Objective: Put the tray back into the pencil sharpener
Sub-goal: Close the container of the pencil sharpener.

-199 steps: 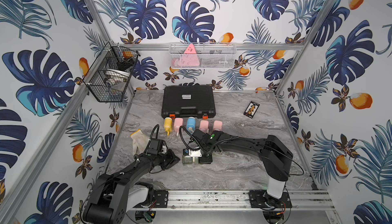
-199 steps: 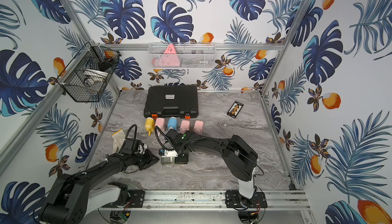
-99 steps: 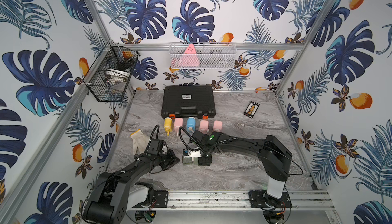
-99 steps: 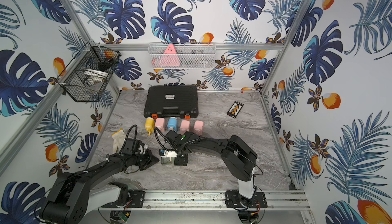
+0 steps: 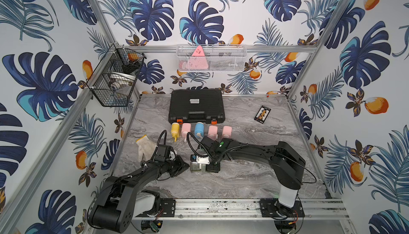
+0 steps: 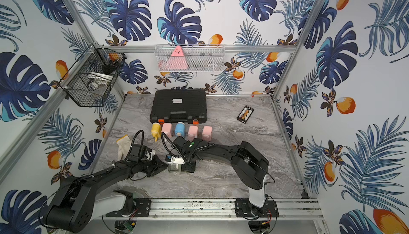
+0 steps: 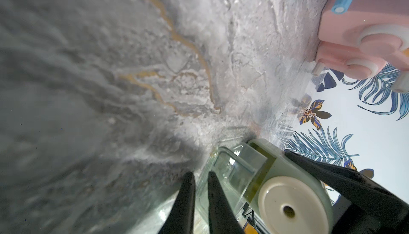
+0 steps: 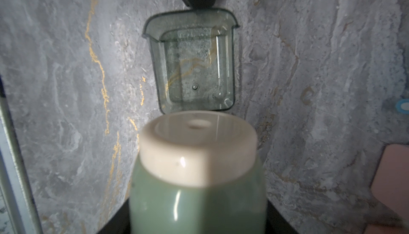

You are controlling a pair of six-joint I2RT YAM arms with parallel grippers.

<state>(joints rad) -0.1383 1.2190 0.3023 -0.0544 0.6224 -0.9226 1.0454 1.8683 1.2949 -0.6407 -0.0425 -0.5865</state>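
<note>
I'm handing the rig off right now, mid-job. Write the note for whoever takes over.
Left gripper: nearly shut, apparently pinching the outer end wall of the tray.
Right gripper: shut on the pencil sharpener.
Things: the tray lies on the table, in line with the sharpener's slot.
Done: the tray's inner end is at or just inside the slot; most of it sticks out.
Left: push the tray fully home, then release both.

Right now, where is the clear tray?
The clear tray lies on the marble table, front centre in both top views, between the left gripper pinching its rim and the green pencil sharpener held by the right gripper.
</note>
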